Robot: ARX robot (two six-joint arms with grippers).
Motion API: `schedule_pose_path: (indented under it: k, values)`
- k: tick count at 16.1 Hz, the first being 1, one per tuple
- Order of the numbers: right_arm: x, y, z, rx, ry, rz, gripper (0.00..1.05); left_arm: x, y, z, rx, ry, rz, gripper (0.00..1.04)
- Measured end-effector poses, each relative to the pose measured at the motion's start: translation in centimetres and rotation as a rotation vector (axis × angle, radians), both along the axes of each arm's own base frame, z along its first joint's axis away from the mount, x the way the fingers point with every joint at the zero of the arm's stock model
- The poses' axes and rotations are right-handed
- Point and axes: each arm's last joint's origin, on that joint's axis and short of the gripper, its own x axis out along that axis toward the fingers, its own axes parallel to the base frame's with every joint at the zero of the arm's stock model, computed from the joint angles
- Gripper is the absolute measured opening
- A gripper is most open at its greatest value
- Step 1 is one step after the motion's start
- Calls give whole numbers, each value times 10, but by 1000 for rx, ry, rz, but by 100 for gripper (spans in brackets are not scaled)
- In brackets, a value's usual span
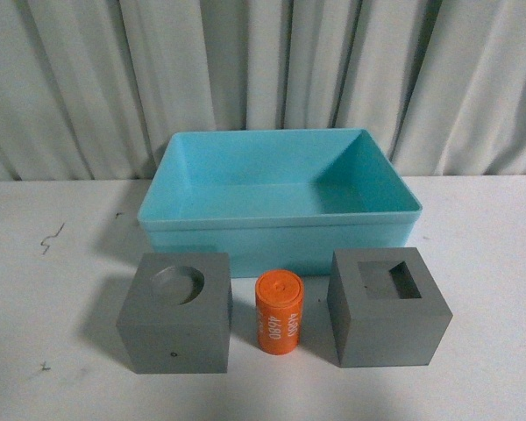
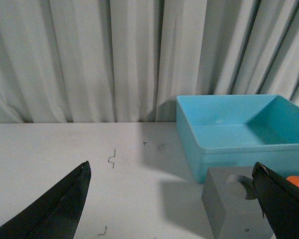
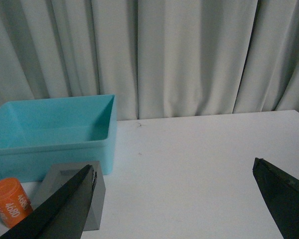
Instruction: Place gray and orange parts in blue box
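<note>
Well, the job has not begun yet, as far as I can see. Nearest the robot, the left claw [image 2: 170,165] is spread wide and holds nothing. The right claw [image 3: 174,164] is spread wide and empty too. Neither claw shows in the front view. A little farther out, three parts sit in a row on the white table [image 1: 53,263]. The left cube [image 1: 175,314] is gray and has a round dip in its top. The orange part [image 1: 280,313] is in the middle, near both cubes but touching neither, and it has white numbers on its side. It looks to be standing on its end. The right cube [image 1: 387,309] is gray and has a square dip in its top. Just behind the row sits the box [image 1: 276,247], blue and wide, with nothing inside it. Farthest back hangs a pale curtain [image 1: 263,61]. So none of the three parts is in the box, and all three are left to do. I think the first thing needed is for a claw to go down over one part and pinch it.
</note>
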Motion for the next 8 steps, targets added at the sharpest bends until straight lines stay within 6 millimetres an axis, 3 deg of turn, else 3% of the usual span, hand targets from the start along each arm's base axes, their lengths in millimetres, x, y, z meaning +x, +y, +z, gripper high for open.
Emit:
schedule_pose_path:
  k: [8]
  values:
    - [0, 0, 0, 0, 0, 0, 98, 0, 0, 0, 0, 0, 0, 98]
